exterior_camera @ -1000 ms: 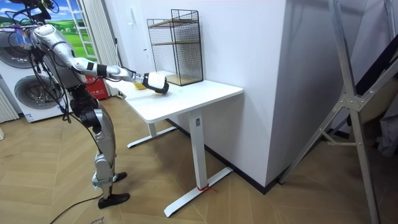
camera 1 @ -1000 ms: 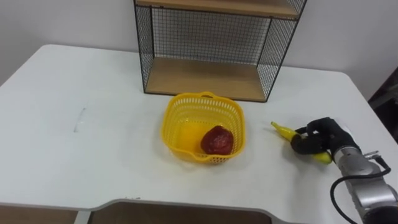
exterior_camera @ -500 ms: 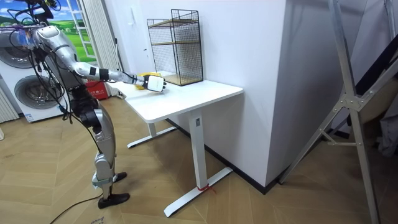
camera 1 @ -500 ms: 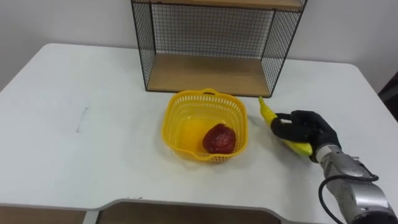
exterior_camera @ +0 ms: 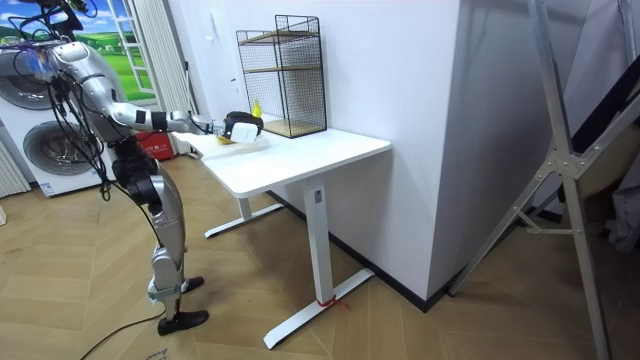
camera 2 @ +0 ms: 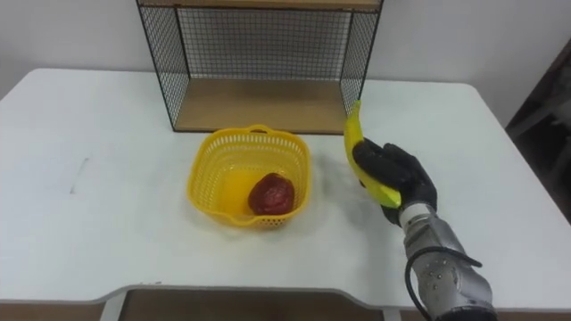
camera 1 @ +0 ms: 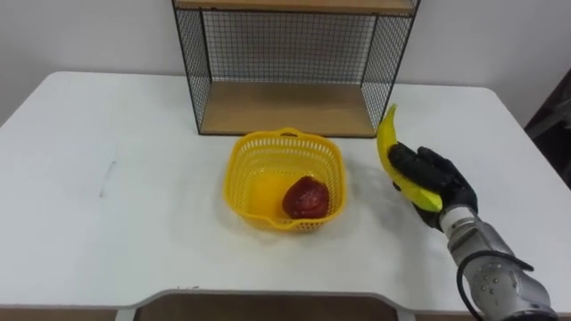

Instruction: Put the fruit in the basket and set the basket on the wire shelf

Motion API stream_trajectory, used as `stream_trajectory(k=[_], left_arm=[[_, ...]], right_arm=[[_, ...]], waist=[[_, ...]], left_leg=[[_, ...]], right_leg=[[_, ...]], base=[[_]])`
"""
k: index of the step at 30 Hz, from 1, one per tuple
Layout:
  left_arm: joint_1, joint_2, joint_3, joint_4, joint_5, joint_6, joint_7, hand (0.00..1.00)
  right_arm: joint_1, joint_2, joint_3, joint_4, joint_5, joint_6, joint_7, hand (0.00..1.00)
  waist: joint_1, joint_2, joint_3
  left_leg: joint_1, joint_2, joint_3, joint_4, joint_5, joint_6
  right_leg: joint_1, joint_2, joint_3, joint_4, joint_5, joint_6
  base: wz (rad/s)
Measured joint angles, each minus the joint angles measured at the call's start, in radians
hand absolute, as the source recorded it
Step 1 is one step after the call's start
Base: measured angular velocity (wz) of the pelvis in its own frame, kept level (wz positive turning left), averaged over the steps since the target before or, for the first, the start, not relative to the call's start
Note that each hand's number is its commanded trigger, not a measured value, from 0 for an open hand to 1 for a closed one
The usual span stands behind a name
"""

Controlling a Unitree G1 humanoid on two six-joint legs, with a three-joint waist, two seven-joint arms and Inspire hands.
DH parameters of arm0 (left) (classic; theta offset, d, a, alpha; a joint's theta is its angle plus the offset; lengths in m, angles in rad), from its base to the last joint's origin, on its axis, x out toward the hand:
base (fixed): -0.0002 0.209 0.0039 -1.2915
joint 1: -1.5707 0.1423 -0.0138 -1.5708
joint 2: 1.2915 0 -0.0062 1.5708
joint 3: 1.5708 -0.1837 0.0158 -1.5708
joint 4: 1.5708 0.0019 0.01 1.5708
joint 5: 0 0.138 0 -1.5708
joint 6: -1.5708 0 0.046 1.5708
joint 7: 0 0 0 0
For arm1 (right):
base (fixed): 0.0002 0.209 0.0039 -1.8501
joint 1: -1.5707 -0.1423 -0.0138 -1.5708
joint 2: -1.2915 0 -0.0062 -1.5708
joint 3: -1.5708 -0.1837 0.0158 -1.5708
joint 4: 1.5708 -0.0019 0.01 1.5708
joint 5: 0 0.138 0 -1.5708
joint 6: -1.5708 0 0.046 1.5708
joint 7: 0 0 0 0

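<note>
I see one basket at the middle of the table, holding one red fruit. My right hand has its fingers clamped round one banana, near the wire shelf.

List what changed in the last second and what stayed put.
The right hand, shut on the banana, has lifted it off the table and carried it left, closer to the basket; the banana now points upward. The basket, the red fruit in it and the wire shelf stayed where they were.
</note>
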Motion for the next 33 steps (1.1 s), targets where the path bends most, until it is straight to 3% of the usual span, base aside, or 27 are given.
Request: stream_trajectory(k=[8, 11, 20, 28, 33], left_arm=[[0.008, 0.0, -0.013, 0.001, 0.001, 0.0, 0.01, 0.0], [0.012, -0.001, -0.014, 0.002, 0.001, -0.002, 0.01, 0.0], [0.024, -0.004, -0.014, 0.004, 0.001, -0.005, 0.01, 0.0], [0.018, -0.004, -0.017, 0.01, 0.001, -0.004, 0.009, 0.0], [-0.006, 0.0, -0.059, 0.01, -0.008, -0.007, 0.008, 0.0]], right_arm=[[0.0, 0.002, 0.002, -0.042, 0.013, -0.001, -0.032, 1.0], [0.0, 0.001, 0.002, -0.089, 0.004, -0.01, -0.033, 1.0], [0.0, 0.002, 0.004, -0.246, -0.228, -0.02, -0.042, 1.0], [-0.004, 0.001, 0.02, -0.333, -0.421, -0.02, -0.01, 1.0], [-0.033, 0.001, 0.06, -0.333, -0.488, -0.02, 0.034, 1.0]], waist=[[0.008, 0.009, -0.0018], [0.008, 0.013, 0.0011], [0.007, 0.009, -0.0014], [0.032, -0.01, -0.0068], [0.035, -0.015, 0.0027]], left_leg=[[0.015, 0.001, 0.009, -0.022, 0.0, 0.0], [0.015, 0.001, 0.01, -0.022, 0.0, 0.0], [0.014, 0.001, 0.004, -0.023, 0.0, 0.0], [0.013, 0.001, 0.009, -0.024, 0.0, 0.0], [0.011, 0.002, 0.007, -0.019, 0.0, 0.0]], right_leg=[[0.005, 0.0, 0.004, -0.004, 0.001, 0.0], [0.005, 0.0, 0.005, -0.002, 0.001, 0.0], [0.004, -0.001, -0.009, 0.0, 0.001, 0.0], [0.001, -0.001, 0.0, 0.001, 0.001, 0.0], [0.001, -0.001, 0.0, 0.006, 0.001, 0.0]], base=[[-0.01], [0.0], [0.0], [-0.01], [0.01]])
